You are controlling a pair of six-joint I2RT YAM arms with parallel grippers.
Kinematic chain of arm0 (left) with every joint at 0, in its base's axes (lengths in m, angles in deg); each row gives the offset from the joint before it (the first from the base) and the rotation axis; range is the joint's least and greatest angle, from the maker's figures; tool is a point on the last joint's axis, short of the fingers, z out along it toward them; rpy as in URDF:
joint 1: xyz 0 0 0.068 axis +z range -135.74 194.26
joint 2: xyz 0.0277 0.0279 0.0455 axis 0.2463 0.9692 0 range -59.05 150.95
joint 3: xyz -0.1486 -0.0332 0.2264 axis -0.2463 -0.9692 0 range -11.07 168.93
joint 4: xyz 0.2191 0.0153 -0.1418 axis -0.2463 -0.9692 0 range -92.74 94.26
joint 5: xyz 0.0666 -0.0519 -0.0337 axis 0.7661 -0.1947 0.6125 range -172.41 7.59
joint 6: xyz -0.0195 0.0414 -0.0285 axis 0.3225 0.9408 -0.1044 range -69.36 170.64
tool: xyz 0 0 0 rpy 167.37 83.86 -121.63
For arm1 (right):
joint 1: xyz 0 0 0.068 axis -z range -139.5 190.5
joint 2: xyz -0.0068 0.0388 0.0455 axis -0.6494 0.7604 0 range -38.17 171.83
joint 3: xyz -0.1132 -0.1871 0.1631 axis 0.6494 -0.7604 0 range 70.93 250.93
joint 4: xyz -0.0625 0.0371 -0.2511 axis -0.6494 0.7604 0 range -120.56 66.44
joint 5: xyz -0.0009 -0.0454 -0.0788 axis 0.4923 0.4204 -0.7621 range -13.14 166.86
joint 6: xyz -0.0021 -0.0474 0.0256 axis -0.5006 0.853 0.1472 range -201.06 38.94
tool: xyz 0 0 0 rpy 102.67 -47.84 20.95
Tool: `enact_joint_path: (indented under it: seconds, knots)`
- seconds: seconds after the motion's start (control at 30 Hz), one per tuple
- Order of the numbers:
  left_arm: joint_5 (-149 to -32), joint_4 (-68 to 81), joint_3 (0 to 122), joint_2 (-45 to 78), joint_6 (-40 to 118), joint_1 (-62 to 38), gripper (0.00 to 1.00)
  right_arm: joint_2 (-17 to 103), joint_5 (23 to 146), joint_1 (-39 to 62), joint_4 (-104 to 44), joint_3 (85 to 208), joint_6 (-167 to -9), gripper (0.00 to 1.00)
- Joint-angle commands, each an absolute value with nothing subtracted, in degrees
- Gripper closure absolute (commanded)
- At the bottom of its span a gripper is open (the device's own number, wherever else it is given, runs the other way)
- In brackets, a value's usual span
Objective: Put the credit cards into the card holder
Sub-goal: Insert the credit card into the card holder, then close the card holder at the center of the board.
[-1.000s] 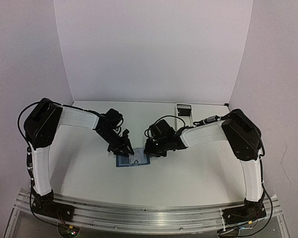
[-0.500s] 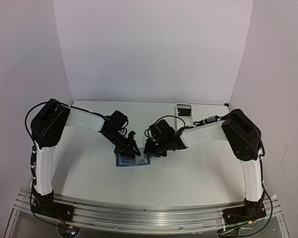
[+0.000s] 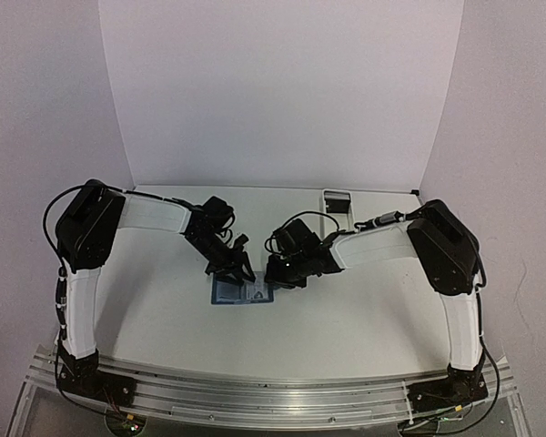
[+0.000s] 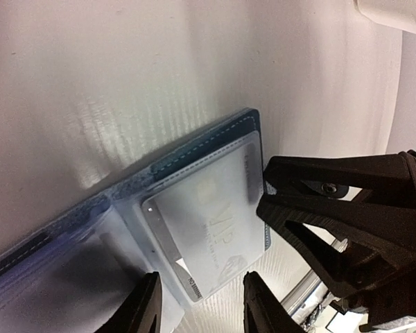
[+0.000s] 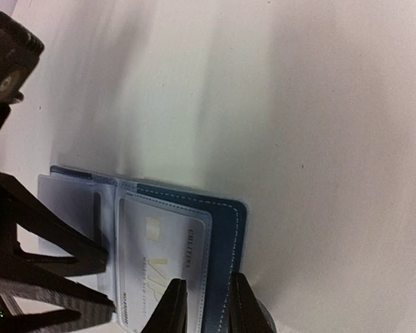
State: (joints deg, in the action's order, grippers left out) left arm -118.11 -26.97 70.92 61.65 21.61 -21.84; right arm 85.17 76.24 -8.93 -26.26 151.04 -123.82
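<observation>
The dark-blue card holder (image 3: pixel 241 293) lies open on the table between both arms. A pale card marked VIP (image 4: pixel 208 229) sits inside a clear pocket page on its right half, and also shows in the right wrist view (image 5: pixel 159 257). My left gripper (image 4: pixel 201 305) is open and empty, hovering just above the card and pocket page. My right gripper (image 5: pixel 208 309) is nearly closed, resting at the holder's dark-blue right cover (image 5: pixel 225 236) near its stitched edge. In the top view the left gripper (image 3: pixel 235 269) and the right gripper (image 3: pixel 275 277) stand close together over the holder.
A long white tray (image 3: pixel 336 198) stands at the back right by the wall, its corner showing in the left wrist view (image 4: pixel 392 10). The right gripper's black fingers (image 4: pixel 333 215) crowd the holder's right side. White walls enclose the table.
My left gripper moved right over the holder, then drew back a little. The right arm and the holder have not moved.
</observation>
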Motion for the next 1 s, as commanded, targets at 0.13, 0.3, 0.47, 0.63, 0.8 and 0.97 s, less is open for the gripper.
enact_joint_path:
  seconds: [0.13,0.3,0.47,0.63,0.8,0.97]
  knots:
    - [-114.87,-31.7,73.25,55.67,26.85,-19.35,0.55,76.95,71.85,-8.28,-21.15,154.26,-121.65,0.78]
    - [-117.52,-29.89,74.22,53.38,25.63,-17.33,0.5,72.5,68.31,-8.31,-18.74,155.77,-123.02,0.74]
    - [-111.98,-32.34,70.92,50.87,22.51,-12.84,0.23,73.71,68.64,-7.61,-12.93,154.28,-127.24,0.49]
    - [-110.61,-31.67,63.55,47.21,22.4,-12.04,0.08,81.53,76.28,-7.4,-11.35,157.34,-125.84,0.37]
    - [-114.07,-28.52,57.55,46.83,20.75,-11.25,0.07,84.85,79.23,-7.28,-11.24,158.67,-124.52,0.45]
    - [-119.1,-26.02,54.76,51.82,21.69,-11.27,0.07,85.7,78.68,-7.15,-11.4,159.34,-121.79,0.58]
